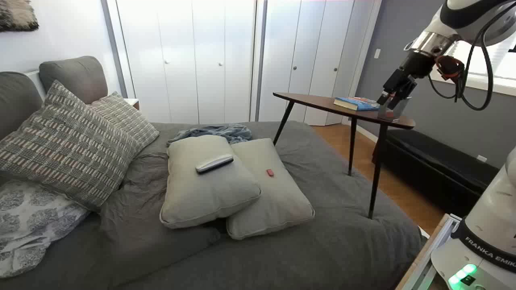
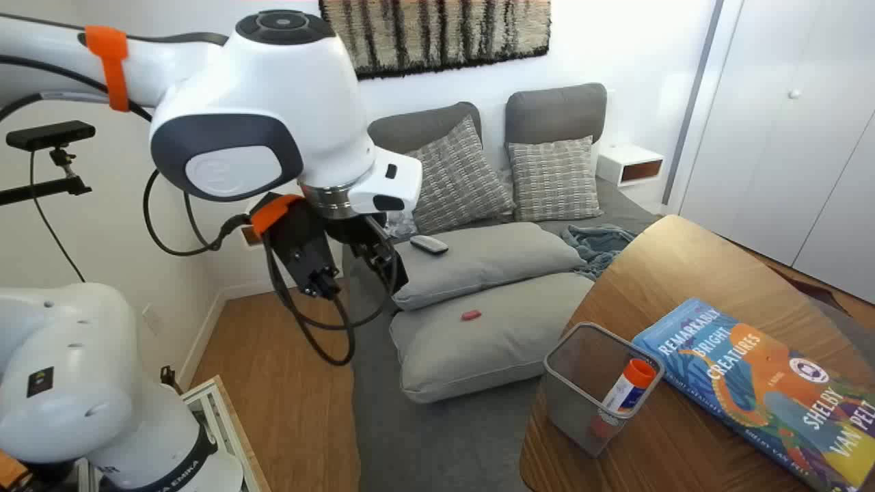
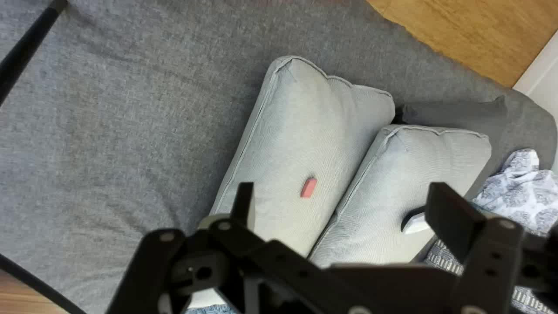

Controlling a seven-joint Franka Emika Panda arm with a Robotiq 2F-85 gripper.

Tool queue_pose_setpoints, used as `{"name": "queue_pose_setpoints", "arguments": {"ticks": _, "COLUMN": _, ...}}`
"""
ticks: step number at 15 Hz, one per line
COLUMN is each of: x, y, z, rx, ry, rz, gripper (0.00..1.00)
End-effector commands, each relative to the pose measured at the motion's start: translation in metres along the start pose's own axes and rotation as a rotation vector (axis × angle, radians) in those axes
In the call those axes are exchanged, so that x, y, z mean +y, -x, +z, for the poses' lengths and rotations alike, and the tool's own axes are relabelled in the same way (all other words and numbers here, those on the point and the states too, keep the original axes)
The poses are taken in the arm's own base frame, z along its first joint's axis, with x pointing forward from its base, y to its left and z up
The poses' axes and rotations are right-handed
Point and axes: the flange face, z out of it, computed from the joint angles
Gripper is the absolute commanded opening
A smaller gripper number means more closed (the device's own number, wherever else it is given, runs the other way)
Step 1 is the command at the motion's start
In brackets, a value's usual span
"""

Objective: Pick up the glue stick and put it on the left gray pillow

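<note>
The glue stick, white with an orange cap, stands tilted inside a see-through container on the wooden side table. In an exterior view only a reddish patch shows through the container. It is out of the wrist view. The left gray pillow, plain and pale, lies on the bed, partly over its twin; it also shows in the other views. My gripper is open and empty, raised above the bed and pointing down toward the pillows. In an exterior view the gripper overlaps the container; elsewhere it shows well apart from it.
A dark-and-white bar lies on the left pillow. A small red block lies on the twin pillow. A blue book lies beside the container on the table. Thin table legs stand near the bed edge.
</note>
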Motion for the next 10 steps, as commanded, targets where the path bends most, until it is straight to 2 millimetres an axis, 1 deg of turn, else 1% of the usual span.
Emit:
{"name": "queue_pose_setpoints", "arguments": {"ticks": 1, "x": 0.0, "y": 0.0, "z": 0.0, "rx": -0.001, "ry": 0.0, "rz": 0.0, "gripper": 1.0}}
{"name": "queue_pose_setpoints", "arguments": {"ticks": 3, "x": 0.0, "y": 0.0, "z": 0.0, "rx": -0.001, "ry": 0.0, "rz": 0.0, "gripper": 1.0}}
{"name": "queue_pose_setpoints", "arguments": {"ticks": 5, "x": 0.007, "y": -0.005, "z": -0.006, "rx": 0.038, "ry": 0.081, "rz": 0.095, "gripper": 1.0}}
{"name": "queue_pose_setpoints", "arguments": {"ticks": 7, "x": 0.017, "y": -0.01, "z": -0.021, "rx": 0.113, "ry": 0.135, "rz": 0.157, "gripper": 1.0}}
{"name": "queue_pose_setpoints", "arguments": {"ticks": 10, "x": 0.034, "y": -0.017, "z": -0.048, "rx": 0.211, "ry": 0.226, "rz": 0.246, "gripper": 1.0}}
